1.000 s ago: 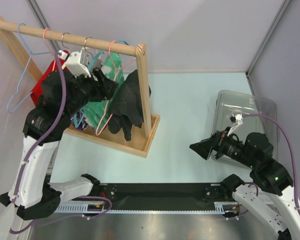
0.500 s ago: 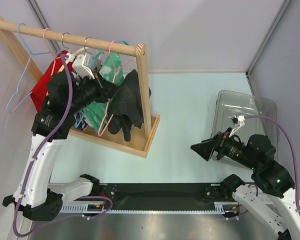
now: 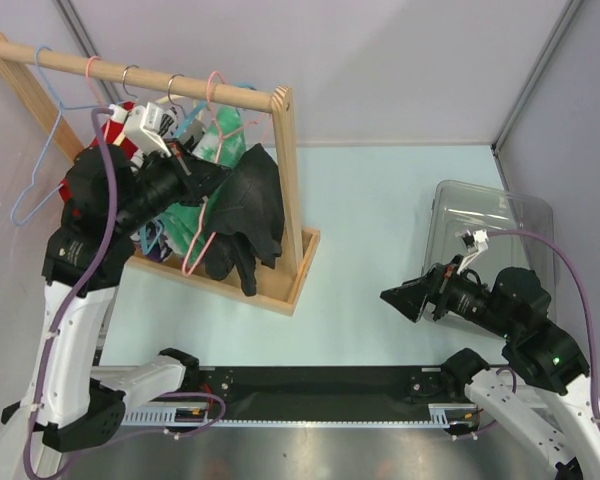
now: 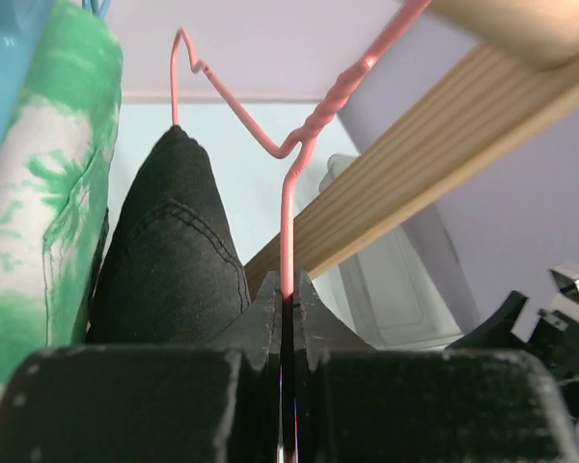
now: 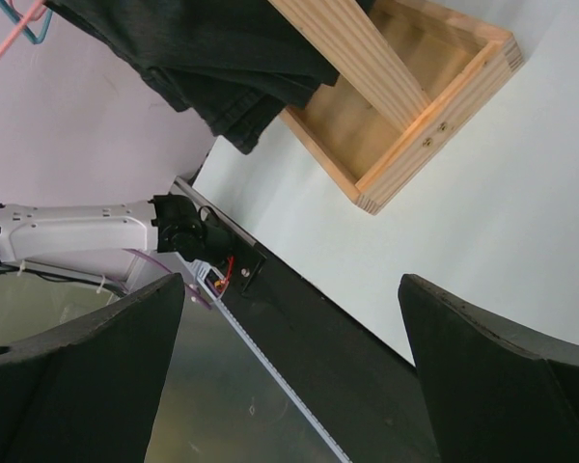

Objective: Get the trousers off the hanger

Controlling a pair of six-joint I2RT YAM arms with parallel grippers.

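Note:
Black trousers hang over a pink wire hanger on the wooden rail of the rack at the back left. My left gripper is among the hanging clothes, shut on the hanger's pink wire just below its twisted neck. The wrist view shows the wire pinched between the tips of the left gripper, with the trousers to the left of it. Above the table at the right, my right gripper is open and holds nothing. The right wrist view looks between the right gripper's spread fingers toward the trousers.
A green patterned garment, a red one and a bare blue hanger share the rail. The rack's wooden upright and base tray stand right of the trousers. A clear plastic box sits at the right.
My left gripper has shut on the pink hanger's wire. The left arm has shifted slightly, tilting the hanger and swinging the trousers left and lower. The right arm has barely moved.

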